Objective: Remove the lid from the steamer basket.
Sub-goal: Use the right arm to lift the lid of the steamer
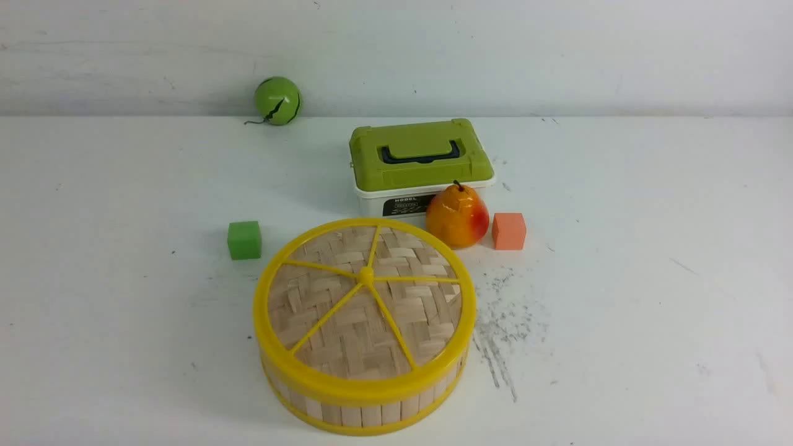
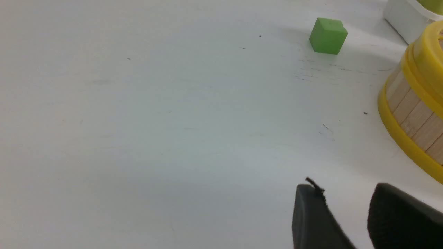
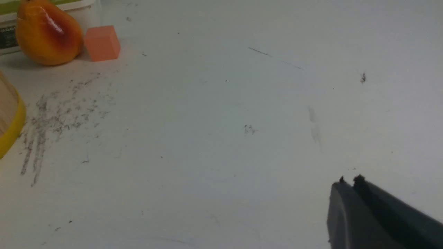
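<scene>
The lid (image 1: 365, 297) sits on top of the basket (image 1: 362, 414), covering it fully. It is a flat round disc of woven pale bamboo strips inside a thick yellow rim, with five thin yellow spokes running out from a centre hub. The basket beneath is round and shallow, its wall of pale upright bamboo slats between yellow rims. It stands upright on the surface (image 1: 124, 310), near and about centre.

Woven bamboo lid (image 1: 365, 303), glossy pear (image 1: 457, 217)

Front view looks forward from above — both low wrist views share its steamer basket (image 1: 365, 410).
</scene>
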Available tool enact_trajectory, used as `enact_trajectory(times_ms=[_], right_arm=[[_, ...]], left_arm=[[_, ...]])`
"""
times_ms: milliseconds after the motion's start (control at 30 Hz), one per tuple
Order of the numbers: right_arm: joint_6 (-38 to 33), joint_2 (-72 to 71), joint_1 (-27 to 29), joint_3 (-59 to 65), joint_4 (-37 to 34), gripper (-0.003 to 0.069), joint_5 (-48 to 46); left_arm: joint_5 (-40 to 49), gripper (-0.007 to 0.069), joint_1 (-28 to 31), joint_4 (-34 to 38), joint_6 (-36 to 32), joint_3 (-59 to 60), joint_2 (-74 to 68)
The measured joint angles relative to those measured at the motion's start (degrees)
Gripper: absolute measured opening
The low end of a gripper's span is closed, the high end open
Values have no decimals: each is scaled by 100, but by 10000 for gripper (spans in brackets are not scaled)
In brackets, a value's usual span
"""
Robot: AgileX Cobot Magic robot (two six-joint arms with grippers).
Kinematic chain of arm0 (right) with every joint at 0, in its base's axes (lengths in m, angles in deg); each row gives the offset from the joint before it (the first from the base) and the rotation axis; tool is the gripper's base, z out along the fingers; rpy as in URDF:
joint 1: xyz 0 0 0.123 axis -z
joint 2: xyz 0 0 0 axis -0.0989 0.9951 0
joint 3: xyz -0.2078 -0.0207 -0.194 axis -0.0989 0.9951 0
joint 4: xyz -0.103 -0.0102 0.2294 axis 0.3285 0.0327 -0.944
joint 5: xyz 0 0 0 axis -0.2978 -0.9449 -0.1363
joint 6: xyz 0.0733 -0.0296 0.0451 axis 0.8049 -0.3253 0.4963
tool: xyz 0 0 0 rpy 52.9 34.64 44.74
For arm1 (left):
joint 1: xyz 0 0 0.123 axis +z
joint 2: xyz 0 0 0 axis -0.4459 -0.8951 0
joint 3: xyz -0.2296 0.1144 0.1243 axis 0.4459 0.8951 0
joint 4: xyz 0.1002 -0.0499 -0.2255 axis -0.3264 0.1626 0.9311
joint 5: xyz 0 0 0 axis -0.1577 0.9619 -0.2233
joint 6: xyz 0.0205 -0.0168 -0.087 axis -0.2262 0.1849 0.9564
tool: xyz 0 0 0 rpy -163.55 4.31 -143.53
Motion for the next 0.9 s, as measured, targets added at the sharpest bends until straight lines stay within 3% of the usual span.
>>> enact_trajectory(times_ms=[900], right_arm=[[0,0,0,0,0,40,0]], left_arm=[[-5,239,0,0,0,0,0]])
